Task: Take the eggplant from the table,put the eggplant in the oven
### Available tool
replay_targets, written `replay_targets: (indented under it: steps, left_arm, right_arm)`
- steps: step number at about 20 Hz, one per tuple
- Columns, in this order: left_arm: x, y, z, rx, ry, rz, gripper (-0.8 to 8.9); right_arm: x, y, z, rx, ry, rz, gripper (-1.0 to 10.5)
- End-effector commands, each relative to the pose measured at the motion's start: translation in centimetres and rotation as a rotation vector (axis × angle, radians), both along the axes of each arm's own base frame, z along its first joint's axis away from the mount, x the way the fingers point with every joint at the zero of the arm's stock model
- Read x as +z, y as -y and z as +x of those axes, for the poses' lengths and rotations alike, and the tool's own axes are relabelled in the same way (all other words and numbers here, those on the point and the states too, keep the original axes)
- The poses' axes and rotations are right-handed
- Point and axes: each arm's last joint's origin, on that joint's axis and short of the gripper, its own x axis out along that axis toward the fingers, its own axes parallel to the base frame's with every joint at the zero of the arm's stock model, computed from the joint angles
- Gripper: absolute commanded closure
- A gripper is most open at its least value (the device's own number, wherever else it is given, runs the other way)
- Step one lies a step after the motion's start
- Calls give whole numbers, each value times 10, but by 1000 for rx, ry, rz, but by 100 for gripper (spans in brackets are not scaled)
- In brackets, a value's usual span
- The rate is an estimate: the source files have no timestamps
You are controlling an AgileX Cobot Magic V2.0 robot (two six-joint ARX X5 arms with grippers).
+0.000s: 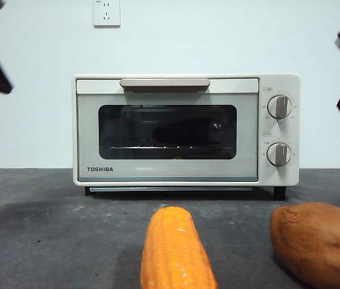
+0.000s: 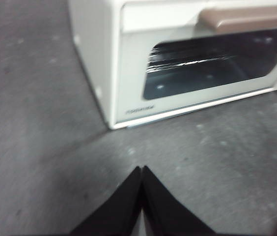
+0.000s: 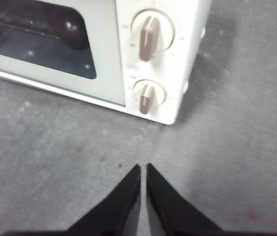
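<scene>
Long glossy dark-purple eggplant (image 1: 185,131) lies on the wire rack inside the cream-white boxy toaster oven (image 1: 185,129), door shut. Left fingers (image 2: 142,173) and right fingers (image 3: 143,170) closed, empty, above the grey desk (image 1: 49,235). Risk: an arm, if lowered, nudging the orange-yellow corn cob (image 1: 175,250).

Left tool (image 2: 142,169): two matte black jaws, flat-faced, each tapering to a sharp point; plain surfaces, no markings, screws or cables showing.

Right tool (image 3: 143,167): same build, two matte black wedge-shaped jaws narrowing to points.

Front view: both arms show only as dark angular black shapes at the top corners.
</scene>
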Motion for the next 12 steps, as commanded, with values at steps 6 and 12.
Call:
replay_targets:
  steps: [6, 12]
  left_arm:
    - [-6, -2, -12, 34, -69, -68, 807]
    - [-6, -2, -12, 34, -69, -68, 807]
  right_arm:
    - [-9, 0, -1, -6, -9, 16, 943]
    - [-9, 0, -1, -6, -9, 16, 943]
